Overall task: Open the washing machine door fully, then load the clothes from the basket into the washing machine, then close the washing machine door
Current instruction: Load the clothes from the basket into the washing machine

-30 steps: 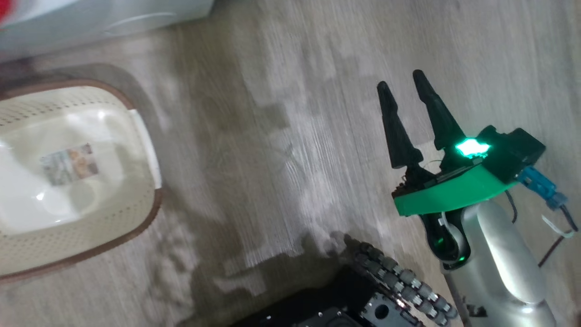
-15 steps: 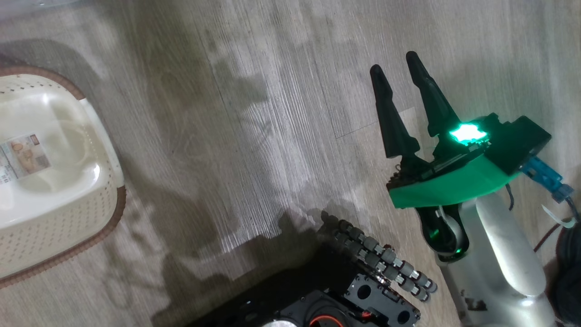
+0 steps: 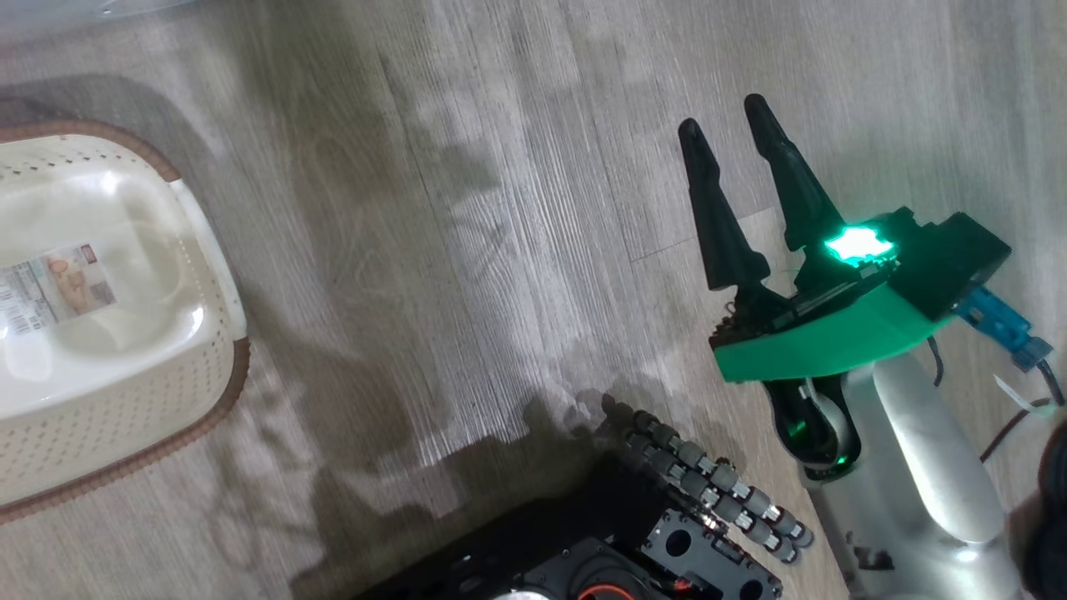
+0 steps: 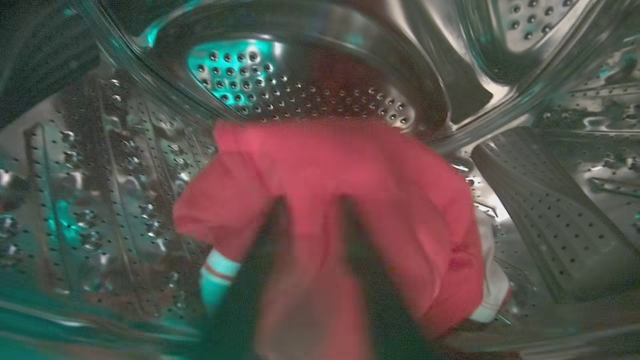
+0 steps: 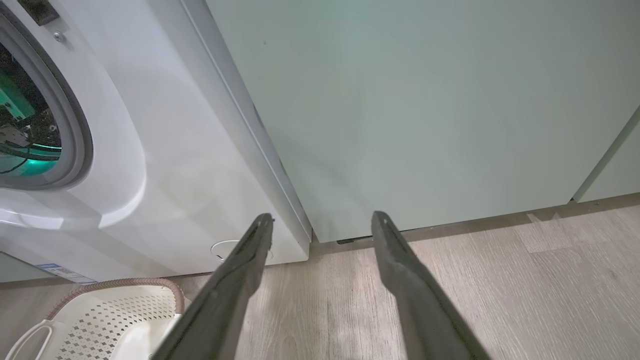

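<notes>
One red garment (image 4: pixel 350 165) | white-trimmed | lying crumpled in steel drum (image 4: pixel 300 95)

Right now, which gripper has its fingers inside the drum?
The left gripper: its fingers are at the red clothes inside the steel drum; the right gripper hangs over wooden floor.

The basket (image 3: pixel 108 433) and floor (image 3: pixel 467 208) are shared by the steep downward head view and the low right wrist view facing the washing machine (image 5: pixel 175 165). The left wrist camera is set close inside the drum (image 4: pixel 550 210).
</notes>
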Robot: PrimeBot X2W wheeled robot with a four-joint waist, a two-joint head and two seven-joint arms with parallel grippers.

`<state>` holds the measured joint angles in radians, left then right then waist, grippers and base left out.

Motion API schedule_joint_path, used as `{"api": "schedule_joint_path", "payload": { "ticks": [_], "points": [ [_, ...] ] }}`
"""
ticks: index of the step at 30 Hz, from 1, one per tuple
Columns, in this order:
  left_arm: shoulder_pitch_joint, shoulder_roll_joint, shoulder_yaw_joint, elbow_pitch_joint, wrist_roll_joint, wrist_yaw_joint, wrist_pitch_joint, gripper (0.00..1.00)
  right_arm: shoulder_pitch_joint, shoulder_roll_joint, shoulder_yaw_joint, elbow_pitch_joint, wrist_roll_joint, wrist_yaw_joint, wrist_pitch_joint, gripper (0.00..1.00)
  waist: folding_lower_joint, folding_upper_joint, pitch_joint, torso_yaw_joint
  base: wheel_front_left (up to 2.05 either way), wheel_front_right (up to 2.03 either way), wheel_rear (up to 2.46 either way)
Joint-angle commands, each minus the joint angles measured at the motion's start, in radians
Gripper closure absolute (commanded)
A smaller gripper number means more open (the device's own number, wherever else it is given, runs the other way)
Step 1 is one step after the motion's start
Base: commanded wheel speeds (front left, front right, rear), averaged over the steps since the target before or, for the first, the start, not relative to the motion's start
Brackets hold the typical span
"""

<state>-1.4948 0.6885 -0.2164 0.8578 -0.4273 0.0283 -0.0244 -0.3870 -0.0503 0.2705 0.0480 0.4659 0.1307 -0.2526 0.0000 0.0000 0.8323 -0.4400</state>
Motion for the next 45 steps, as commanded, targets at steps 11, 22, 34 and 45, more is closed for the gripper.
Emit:
{"api": "schedule_joint_path", "payload": {
  "ticks": [11,22,34,45],
  "points": [
    [0.162,-0.033,0.009,-0.030,-0.019,0.045,-0.134,0.00,0.038,0.000,-0.019,-0.006,-0.039,0.000,-0.009,0.00,0.0000,0.0000,-0.103,0.055,0.00,0.00,0.00],
    [0.552,-0.159,0.061,-0.382,-0.073,0.130,-0.233,0.00,0.078,0.000,-0.087,0.013,-0.113,0.000,-0.009,0.00,0.0000,0.0000,-0.235,0.166,0.00,0.00,0.00],
    [1.029,-0.276,0.092,-0.897,-0.037,0.243,-0.237,0.00,0.109,0.000,-0.163,0.017,-0.172,0.000,0.030,0.00,0.0000,0.0000,-0.365,0.274,0.00,0.00,0.00],
    [1.315,-0.342,0.096,-1.036,0.009,0.276,-0.237,0.00,0.149,0.000,-0.176,0.039,-0.203,0.000,0.075,0.00,0.0000,0.0000,-0.506,0.303,0.00,0.00,0.00]
  ]
}}
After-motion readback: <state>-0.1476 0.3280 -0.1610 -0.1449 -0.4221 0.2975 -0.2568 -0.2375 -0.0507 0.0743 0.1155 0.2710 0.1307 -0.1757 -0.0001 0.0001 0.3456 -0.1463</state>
